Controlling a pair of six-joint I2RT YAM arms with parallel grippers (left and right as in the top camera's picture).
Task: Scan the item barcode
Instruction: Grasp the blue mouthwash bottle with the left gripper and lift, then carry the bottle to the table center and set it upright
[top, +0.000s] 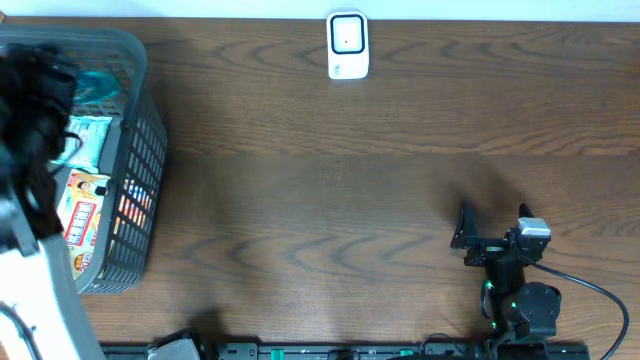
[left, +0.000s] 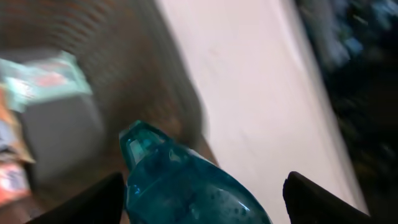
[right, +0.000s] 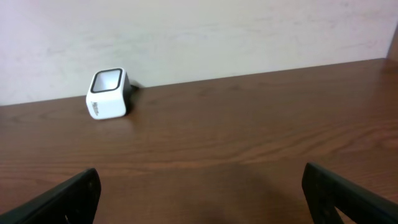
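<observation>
Teal bottle (left: 186, 186) is clamped in left gripper (left: 203, 180) above basket (top: 143, 170); right gripper (right: 200, 173) is spread wide, empty.

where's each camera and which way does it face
overhead: above the table, looking straight down; left arm and right arm show
left wrist: on left arm, facing the teal bottle in the left hand
right wrist: on right arm, facing the wall past the open right hand
shared: white scanner, in overhead and right wrist
</observation>
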